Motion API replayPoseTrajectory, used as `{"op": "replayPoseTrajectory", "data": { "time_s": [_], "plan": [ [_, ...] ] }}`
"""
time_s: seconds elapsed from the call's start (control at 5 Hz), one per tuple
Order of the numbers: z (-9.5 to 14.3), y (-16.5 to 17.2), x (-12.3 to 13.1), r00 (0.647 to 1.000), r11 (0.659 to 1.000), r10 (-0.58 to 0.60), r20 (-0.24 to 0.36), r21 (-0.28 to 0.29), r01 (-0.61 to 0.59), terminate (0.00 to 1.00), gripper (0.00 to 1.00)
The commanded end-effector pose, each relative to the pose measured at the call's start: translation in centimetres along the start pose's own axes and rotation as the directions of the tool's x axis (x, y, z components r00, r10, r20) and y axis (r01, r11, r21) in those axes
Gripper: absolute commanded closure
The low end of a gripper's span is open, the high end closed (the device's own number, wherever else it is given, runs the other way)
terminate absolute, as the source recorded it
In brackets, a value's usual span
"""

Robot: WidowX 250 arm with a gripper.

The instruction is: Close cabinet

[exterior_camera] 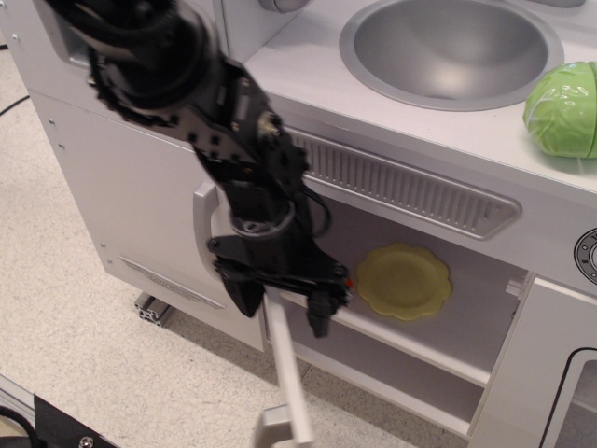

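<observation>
The white cabinet (424, 350) under the sink stands open, with its inner shelf showing. Its flat white door (287, 378) is seen almost edge-on and swung partway toward the opening. The grey bar handle (269, 425) shows at the door's lower end. My black gripper (282, 306) is at the door's top edge, with one finger (244, 294) on the left and one finger (319, 319) on the right. The fingers stand apart and straddle the edge. My arm hides the hinges and the cabinet's left side.
A yellow plate (403, 278) lies on the inner shelf, and only a red sliver of a sushi piece (349, 280) shows beside my gripper. Above are a vent grille (410, 182), the sink (452, 47) and a green cabbage (562, 107). A taller door with a curved handle (200, 219) is on the left, and a windowed door (560, 373) on the right.
</observation>
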State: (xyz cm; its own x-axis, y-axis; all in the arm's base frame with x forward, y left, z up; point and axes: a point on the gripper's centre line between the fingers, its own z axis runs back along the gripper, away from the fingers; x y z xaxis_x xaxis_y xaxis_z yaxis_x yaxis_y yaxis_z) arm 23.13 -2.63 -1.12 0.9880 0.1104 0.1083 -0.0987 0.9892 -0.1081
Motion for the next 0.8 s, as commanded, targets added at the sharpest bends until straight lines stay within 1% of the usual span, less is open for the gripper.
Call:
{"op": "replayPoseTrajectory", "data": {
  "time_s": [0.0,0.2,0.4,0.6],
  "plan": [
    [4.2,-6.3,1.7,0.997,0.993,-0.023,0.067,-0.113,0.03,0.0,0.0],
    [6.5,-5.4,0.5,0.997,0.991,-0.053,0.058,-0.119,0.059,0.0,0.0],
    [5.6,-3.2,-1.7,0.993,0.99,-0.117,0.03,-0.08,0.119,0.0,0.0],
    [3.5,-1.1,-3.2,0.985,0.985,-0.172,0.007,-0.02,0.172,0.0,0.0]
  ]
}}
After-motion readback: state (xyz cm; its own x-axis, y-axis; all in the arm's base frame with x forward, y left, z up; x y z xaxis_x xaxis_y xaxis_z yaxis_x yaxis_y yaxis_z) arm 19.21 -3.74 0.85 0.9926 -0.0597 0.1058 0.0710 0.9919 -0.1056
